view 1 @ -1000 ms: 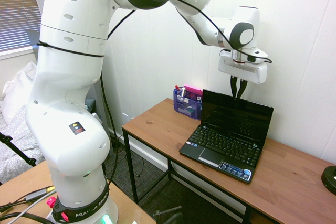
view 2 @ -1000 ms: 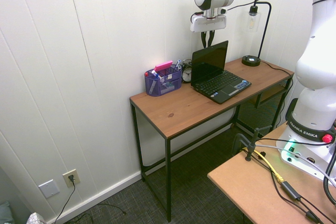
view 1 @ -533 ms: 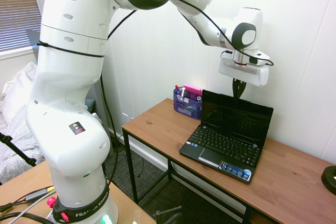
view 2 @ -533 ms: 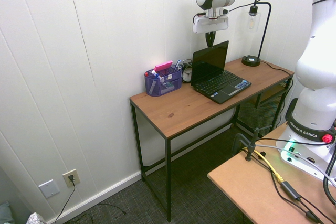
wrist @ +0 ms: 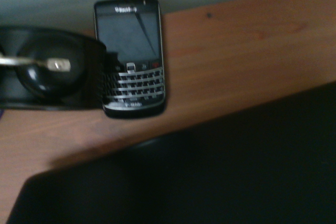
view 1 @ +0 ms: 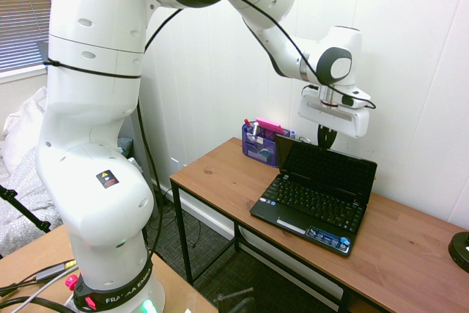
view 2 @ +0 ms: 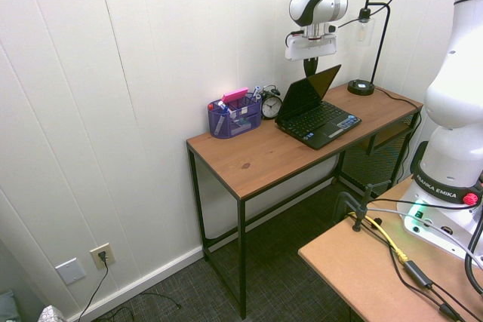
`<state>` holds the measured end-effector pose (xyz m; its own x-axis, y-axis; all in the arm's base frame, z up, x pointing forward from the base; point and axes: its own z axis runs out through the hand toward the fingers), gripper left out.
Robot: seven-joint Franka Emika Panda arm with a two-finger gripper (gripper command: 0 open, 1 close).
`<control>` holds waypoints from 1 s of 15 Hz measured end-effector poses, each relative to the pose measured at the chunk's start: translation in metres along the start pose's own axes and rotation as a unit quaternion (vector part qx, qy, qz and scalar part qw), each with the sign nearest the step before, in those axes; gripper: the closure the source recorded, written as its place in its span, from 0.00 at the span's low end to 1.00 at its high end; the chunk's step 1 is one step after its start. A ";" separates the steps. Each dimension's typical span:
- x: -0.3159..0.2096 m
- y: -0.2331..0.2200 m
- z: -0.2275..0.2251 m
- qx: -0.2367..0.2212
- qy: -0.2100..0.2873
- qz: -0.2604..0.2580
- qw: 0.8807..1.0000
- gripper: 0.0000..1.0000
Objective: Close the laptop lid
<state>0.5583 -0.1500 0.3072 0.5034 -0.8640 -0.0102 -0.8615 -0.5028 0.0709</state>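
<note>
The laptop lid [wrist: 210, 171] fills the lower right of the wrist view as a dark blur, cut off by the edges.

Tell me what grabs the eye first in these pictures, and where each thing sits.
The big white arm reaches over the wooden desk, its shut gripper pointing down behind the top edge of the laptop lid, which tilts forward over the keyboard. Beside the laptop stands a purple organizer with a pink item on top. The wrist view shows a black keypad phone lying by the wall.
</note>
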 end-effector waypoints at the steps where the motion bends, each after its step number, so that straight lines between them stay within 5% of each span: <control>1: -0.003 0.010 0.005 -0.001 -0.002 0.002 1.000 1.00; 15: -0.026 0.089 0.106 -0.028 -0.048 0.032 0.998 1.00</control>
<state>0.4614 -0.1746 0.2078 0.4356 -0.8946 -0.0996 -0.8857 -0.4457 0.1301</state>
